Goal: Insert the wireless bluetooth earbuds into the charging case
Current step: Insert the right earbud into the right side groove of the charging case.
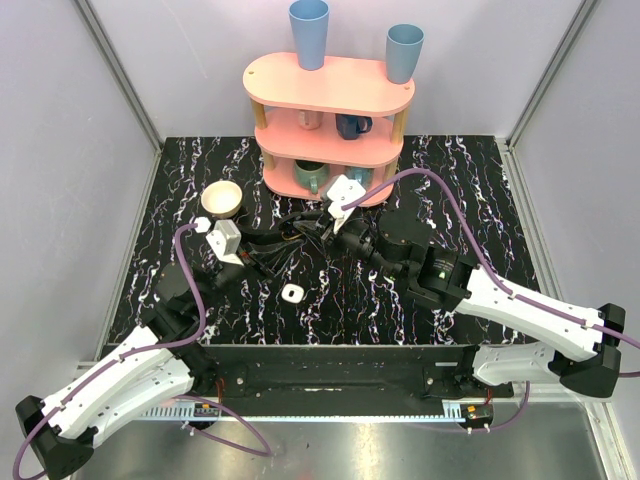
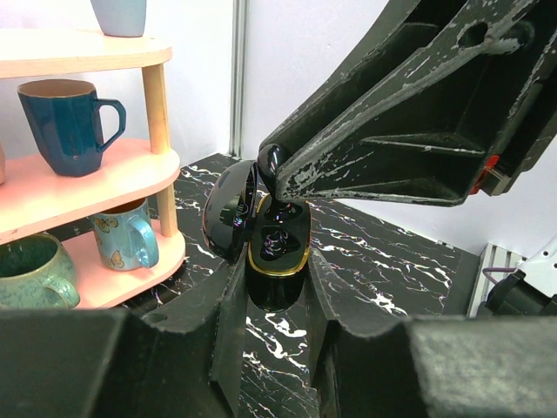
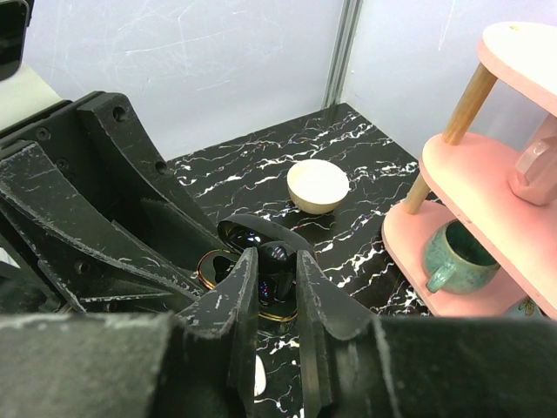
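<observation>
Top view: the left hand (image 1: pixel 270 250) and right hand (image 1: pixel 316 228) meet fingertip to fingertip over the marbled surface (image 1: pixel 450 170), with a small white square piece (image 1: pixel 292 292) lying just in front of them.

Left wrist view: the left hand pinches the open black charging case (image 2: pixel 278 252) by its lower body. The right hand's earbud (image 2: pixel 272 164) is poised at the case's mouth.

Right wrist view: the right hand's fingers are pressed on the earbud, with the gilt-rimmed case just below. Both look glossy, light and likely slippery, so side grips clear of the lid (image 2: pixel 228 209) would suit them best.

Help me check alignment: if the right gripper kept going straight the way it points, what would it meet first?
Probably the open charging case, clamped in the left gripper: the earbud in the right gripper hangs just over its gold-rimmed cavity. Exact depth is unclear.
</observation>
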